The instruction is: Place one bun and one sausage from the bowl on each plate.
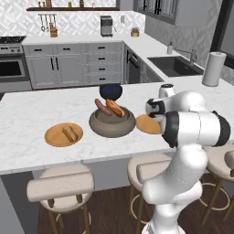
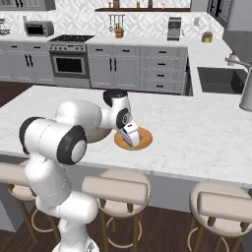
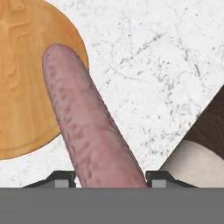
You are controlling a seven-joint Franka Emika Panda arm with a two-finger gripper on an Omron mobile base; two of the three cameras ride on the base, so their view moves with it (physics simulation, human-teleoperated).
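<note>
The two-finger gripper [image 3: 109,178] grips a long pinkish-brown sausage [image 3: 87,127] between its tips, poised over the edge of the near flat orange-brown wooden plate [image 3: 22,96]; no bun visible there. Beyond it, the thick-walled grey-brown stone bowl [image 1: 112,122] holds another sausage [image 1: 102,107] and a bun [image 1: 115,108]. Farthest off, the second wooden plate [image 1: 54,135] carries one bun [image 1: 69,133], sausage owed.
</note>
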